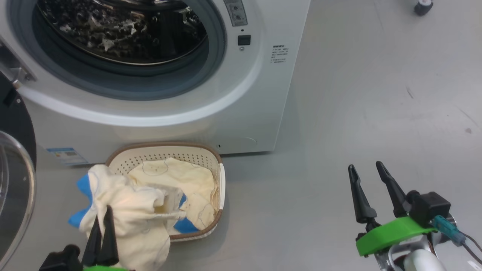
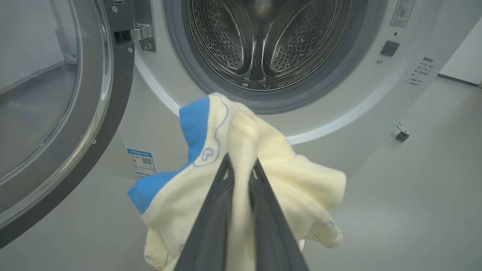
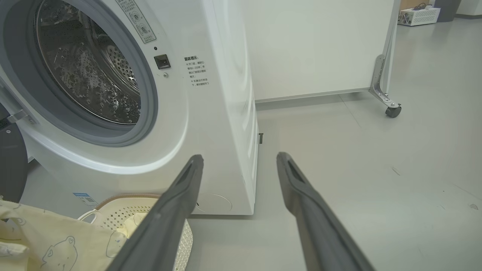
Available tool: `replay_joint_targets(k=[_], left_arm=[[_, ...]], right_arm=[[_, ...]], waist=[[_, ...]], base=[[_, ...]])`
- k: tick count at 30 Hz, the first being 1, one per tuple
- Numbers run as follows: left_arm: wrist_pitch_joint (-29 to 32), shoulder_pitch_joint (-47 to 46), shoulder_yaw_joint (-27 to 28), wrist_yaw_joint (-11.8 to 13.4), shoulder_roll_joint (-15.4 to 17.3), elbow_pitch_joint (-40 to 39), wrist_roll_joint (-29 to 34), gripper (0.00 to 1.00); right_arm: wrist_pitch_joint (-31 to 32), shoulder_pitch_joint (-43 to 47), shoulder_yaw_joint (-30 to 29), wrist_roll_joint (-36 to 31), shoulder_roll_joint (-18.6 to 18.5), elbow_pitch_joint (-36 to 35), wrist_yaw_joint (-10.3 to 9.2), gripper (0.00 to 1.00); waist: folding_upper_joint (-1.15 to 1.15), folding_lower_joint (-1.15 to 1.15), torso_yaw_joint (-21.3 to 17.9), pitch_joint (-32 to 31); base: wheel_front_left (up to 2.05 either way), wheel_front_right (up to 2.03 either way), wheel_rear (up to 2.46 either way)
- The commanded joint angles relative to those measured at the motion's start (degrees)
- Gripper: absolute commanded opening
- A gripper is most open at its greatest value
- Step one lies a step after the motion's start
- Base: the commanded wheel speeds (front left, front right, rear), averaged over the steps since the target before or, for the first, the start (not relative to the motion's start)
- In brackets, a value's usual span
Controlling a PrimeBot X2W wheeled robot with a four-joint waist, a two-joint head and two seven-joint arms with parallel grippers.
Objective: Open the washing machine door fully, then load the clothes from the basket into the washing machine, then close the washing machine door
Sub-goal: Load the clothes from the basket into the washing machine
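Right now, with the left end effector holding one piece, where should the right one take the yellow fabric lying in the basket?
Probably pinch the fabric at its rumpled middle, coming straight down from above: it lies low and slack inside the basket, whose perforated walls block a sideways approach. The right end effector is open and free for it.

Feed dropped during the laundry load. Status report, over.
Left claw shut on yellow garment, held up facing drum. Right claw open, empty, off right. More fabric in basket. Door swung open, drum mouth unobstructed.
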Motion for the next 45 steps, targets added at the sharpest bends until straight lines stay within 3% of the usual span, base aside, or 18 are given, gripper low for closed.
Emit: replay_joint_targets(k=[1, 16, 34, 45], left_arm=[[-0.8, 0.7, 3.5, -0.7, -0.4, -2.8, 0.9, 0.0], [-0.8, 8.4, 9.4, -3.8, -2.9, -8.3, 3.5, 0.0], [-0.8, 11.1, 8.8, -3.7, -3.0, -11.5, 3.2, 0.0], [-0.8, 8.7, 7.9, -5.0, -3.0, -10.7, 5.5, 0.0]], right_arm=[[-0.4, 0.0, 0.7, -0.6, -0.7, -1.6, 0.1, 1.0], [-0.4, 3.9, -0.7, -2.5, -0.7, -2.3, 0.1, 1.0], [-0.4, 5.2, -0.8, -2.2, -0.7, -3.2, 0.1, 1.0], [-0.4, 4.5, 0.4, -1.1, -0.7, -3.0, 0.1, 1.0]], waist=[[0.0, 0.01, 0.9, -3.7], [0.0, 0.01, 1.4, -9.2], [0.0, 0.01, 1.5, -10.4], [0.0, 0.01, -0.2, -8.6]], base=[[0.0, 0.0, 0.0], [0.0, 0.0, 0.0], [0.0, 0.0, 0.0], [0.0, 0.0, 0.0]])
